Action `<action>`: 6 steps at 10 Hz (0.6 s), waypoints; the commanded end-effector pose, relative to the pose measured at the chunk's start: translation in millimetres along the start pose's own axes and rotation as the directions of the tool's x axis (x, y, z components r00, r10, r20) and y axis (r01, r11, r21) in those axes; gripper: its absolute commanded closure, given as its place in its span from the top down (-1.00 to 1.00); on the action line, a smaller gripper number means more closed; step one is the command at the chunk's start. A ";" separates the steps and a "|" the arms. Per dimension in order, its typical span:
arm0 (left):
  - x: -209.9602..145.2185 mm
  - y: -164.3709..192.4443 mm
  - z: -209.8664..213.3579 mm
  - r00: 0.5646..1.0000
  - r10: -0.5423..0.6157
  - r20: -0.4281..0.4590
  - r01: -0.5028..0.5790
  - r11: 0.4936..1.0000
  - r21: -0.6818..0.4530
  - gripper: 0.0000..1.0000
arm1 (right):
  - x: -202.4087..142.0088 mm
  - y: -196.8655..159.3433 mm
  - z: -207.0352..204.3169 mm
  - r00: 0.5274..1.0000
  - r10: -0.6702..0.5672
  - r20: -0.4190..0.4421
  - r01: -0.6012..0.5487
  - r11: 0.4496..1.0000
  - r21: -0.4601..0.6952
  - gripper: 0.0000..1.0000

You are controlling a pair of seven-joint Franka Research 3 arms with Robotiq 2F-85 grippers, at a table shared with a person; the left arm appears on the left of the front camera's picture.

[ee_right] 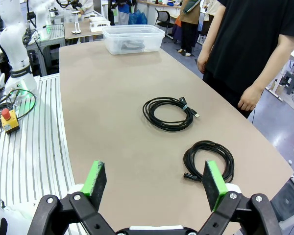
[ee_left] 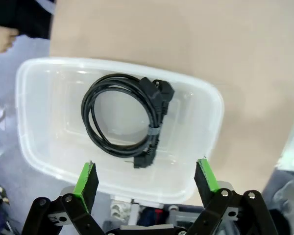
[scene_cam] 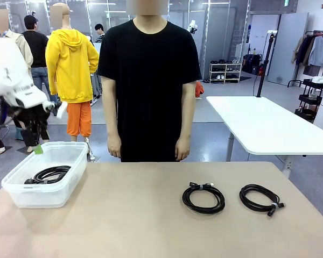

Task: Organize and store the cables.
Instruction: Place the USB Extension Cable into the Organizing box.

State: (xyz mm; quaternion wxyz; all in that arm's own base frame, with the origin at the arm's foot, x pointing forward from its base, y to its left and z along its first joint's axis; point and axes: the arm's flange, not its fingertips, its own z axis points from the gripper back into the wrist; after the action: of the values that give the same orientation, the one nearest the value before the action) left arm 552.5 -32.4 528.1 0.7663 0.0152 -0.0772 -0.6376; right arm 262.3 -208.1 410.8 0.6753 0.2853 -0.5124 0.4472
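Your left pincer (ee_left: 146,169) hangs over the clear plastic tub (ee_left: 49,117) with its green-padded fingers (ee_left: 87,177) spread wide and nothing between them; one coiled cable (ee_left: 88,115) lies flat on the tub floor straight ahead of those fingers, in the span between them, its chunky plugs (ee_left: 159,90) on the side of the coil away from the fingertips and another plug end pointing back toward them; the cable is not touching either finger; your right pincer (ee_right: 155,169) stands just as wide apart and grips nothing, raised above the tan table (ee_right: 112,88) near its end; a second cable coil (ee_right: 208,144) rests on the table just ahead of the finger nearer the person, clear of the pad; a third coil (ee_right: 147,110) lies farther ahead, close to the line midway between the fingers, apart from the second; well beyond both, at the far end of the table, you see the tub again; the person's hand (ee_right: 247,100) hangs at the table edge, beside the third coil and touching nothing
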 end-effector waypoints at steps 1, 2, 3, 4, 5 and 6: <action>-1.7 -64.4 24.5 0.965 0.236 0.118 -0.238 0.971 0.007 1.00 | 2.5 -0.6 0.1 1.000 -0.013 0.012 0.013 1.000 -0.006 1.00; -0.8 -93.7 31.1 0.946 0.271 0.178 -0.286 0.956 0.063 1.00 | 2.5 -0.6 0.1 1.000 -0.013 0.012 0.013 1.000 -0.006 1.00; 1.1 -124.0 35.2 0.904 0.319 0.286 -0.339 0.940 0.024 1.00 | 2.5 -0.6 0.1 1.000 -0.013 0.012 0.013 1.000 -0.006 1.00; 0.1 -154.5 37.5 0.865 0.327 0.381 -0.368 0.929 0.039 1.00 | 2.5 -0.6 0.1 1.000 -0.013 0.012 0.013 1.000 -0.006 1.00; -8.4 -182.6 37.6 0.815 0.346 0.464 -0.415 0.909 0.051 1.00 | 2.5 -0.6 0.1 1.000 -0.013 0.012 0.013 1.000 -0.006 1.00; -18.5 -200.0 34.1 0.796 0.335 0.504 -0.416 0.908 0.054 1.00 | 2.5 -0.6 0.1 1.000 -0.013 0.012 0.013 1.000 -0.006 1.00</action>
State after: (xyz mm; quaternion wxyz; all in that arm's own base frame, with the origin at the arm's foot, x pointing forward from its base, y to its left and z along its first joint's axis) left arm 370.9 -52.0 549.5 0.8442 -0.1052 -0.2738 -0.4487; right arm 262.5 -208.0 410.7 0.6754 0.2855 -0.5120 0.4474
